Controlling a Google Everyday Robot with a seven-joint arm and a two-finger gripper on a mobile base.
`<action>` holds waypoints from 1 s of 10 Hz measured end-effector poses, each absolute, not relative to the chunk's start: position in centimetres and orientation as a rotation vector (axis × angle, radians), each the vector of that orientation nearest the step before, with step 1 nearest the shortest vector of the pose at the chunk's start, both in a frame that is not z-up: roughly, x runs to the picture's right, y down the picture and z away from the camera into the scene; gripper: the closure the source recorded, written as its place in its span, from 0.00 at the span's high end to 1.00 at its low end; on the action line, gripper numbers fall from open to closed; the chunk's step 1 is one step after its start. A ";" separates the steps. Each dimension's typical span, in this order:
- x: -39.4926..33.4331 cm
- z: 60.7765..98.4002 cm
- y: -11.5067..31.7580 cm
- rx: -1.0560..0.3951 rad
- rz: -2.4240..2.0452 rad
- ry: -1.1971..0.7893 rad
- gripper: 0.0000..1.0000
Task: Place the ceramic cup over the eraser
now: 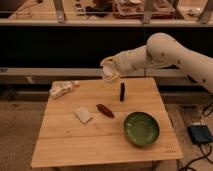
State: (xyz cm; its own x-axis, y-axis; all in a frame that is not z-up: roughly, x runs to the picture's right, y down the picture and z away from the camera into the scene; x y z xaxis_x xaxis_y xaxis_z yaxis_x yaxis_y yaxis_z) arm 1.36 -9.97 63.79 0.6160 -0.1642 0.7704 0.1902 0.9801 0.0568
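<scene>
- The eraser (122,92) lies flat on the counter (100,145), its long axis running front to back.
- The gripper (108,68) is closed tight around the ceramic cup (111,76) (which is tipped over), holding it in the air just up-left of the eraser.

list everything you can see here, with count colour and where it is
table: one, pale wood, centre of view
ceramic cup: one, white, in the air over the table's back edge, up-left of the eraser
eraser: one, black, lying flat, back of table
bowl: one, green, front right of table
oblong thing: one, reddish-brown, table centre
flat pad: one, pale, left of the oblong thing
crumpled thing: one, whitish, back left corner
box: one, dark, floor at right
arm: one, white, reaching in from right
gripper: one, pale, above table's back edge, jaws shut on the ceramic cup
</scene>
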 end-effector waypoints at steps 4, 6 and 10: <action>5.5 63.9 -11.8 0.044 -0.074 -0.839 0.00; 8.5 64.1 -12.0 0.085 0.026 -0.793 0.00; 10.1 64.1 -12.0 0.111 0.103 -0.777 0.00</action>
State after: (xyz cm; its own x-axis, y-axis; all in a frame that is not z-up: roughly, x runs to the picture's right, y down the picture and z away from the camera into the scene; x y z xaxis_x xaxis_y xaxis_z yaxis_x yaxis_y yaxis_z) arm 10.06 -11.98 64.11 0.7088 0.0516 0.7035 -0.1334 0.9891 0.0619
